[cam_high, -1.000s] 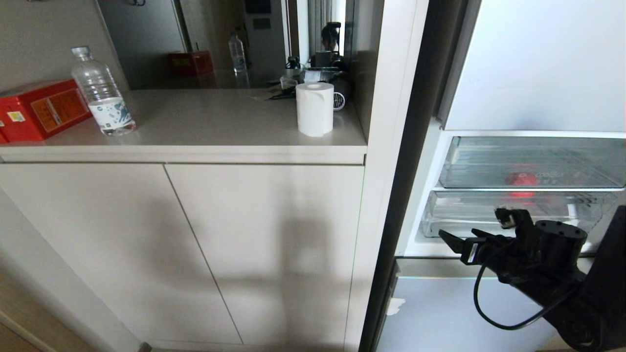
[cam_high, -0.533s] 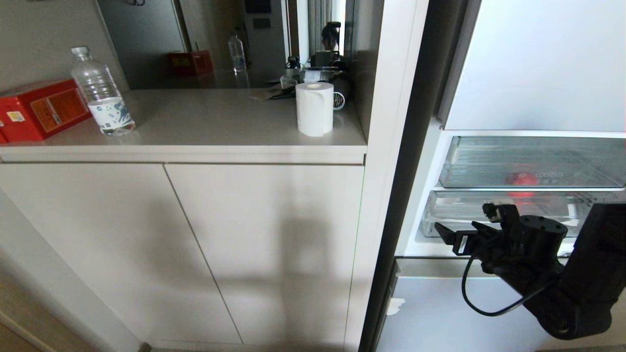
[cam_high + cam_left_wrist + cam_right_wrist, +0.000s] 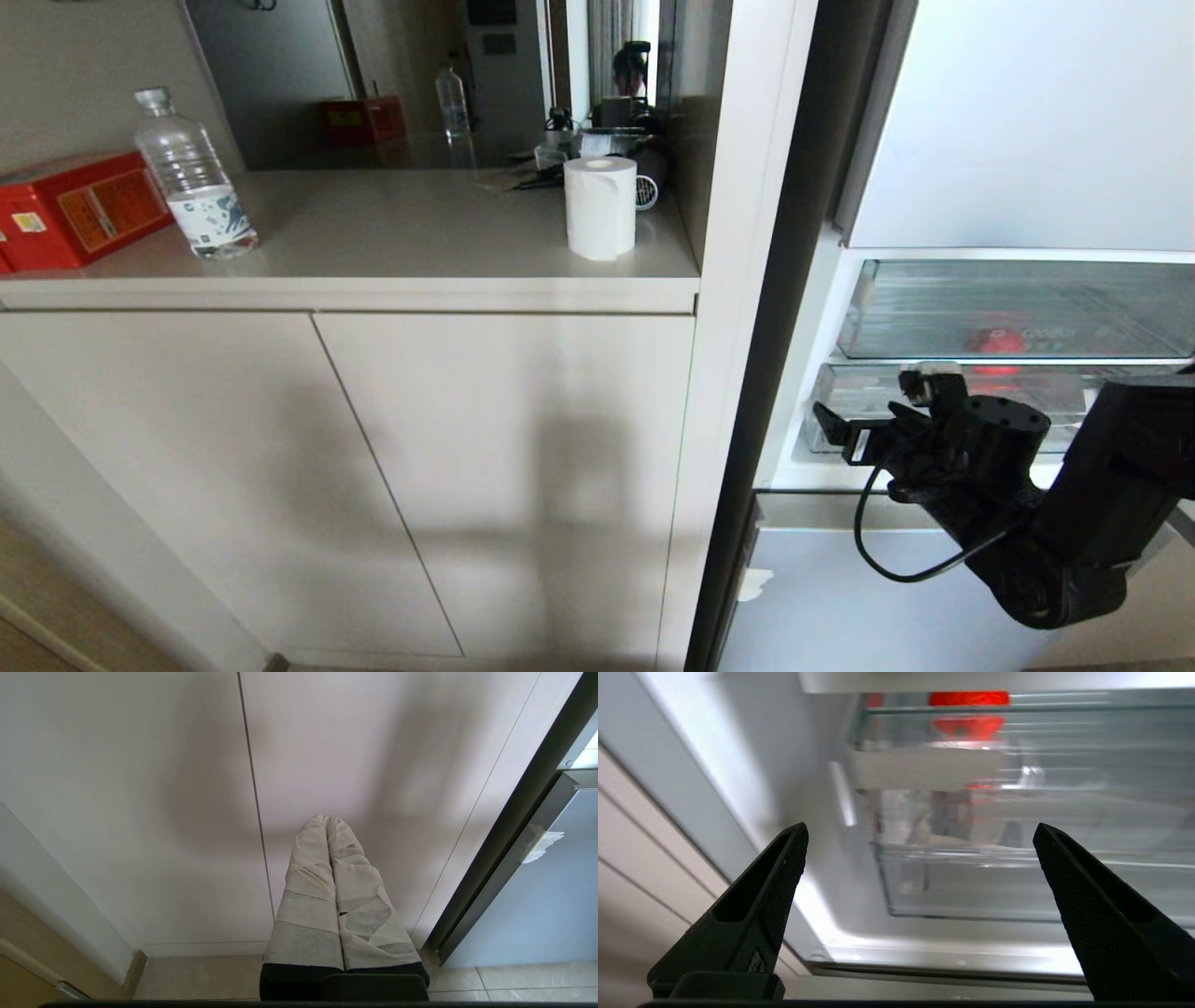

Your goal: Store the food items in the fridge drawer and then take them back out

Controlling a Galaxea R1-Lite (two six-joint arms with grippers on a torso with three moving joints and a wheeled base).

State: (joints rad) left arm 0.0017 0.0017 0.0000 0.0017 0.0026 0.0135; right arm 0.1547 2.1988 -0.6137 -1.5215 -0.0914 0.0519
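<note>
Right gripper (image 3: pixel 845 434) sits low in the open fridge bay, jaws spread wide and empty, in front of the lower clear bin (image 3: pixel 943 411). In the right wrist view we see that bin's front wall (image 3: pixel 1017 886) dead ahead between the two black fingers (image 3: pixel 761 891), its long axis running along the jaw line.

One red food item (image 3: pixel 995 342) lies above and beyond the jaws, behind the clear front of the upper fridge drawer (image 3: pixel 1018 313), which looks pushed in. We judge that this front blocks any direct reach to the fruit.

Right arm is much the nearer. Left gripper (image 3: pixel 329 826), taped fingers pressed together, hangs by the cabinet doors (image 3: pixel 187 788), well apart from the fridge.

On the counter (image 3: pixel 392 233): water bottle (image 3: pixel 191 182), red box (image 3: pixel 79 205), paper roll (image 3: pixel 600 207). None obstruct.
</note>
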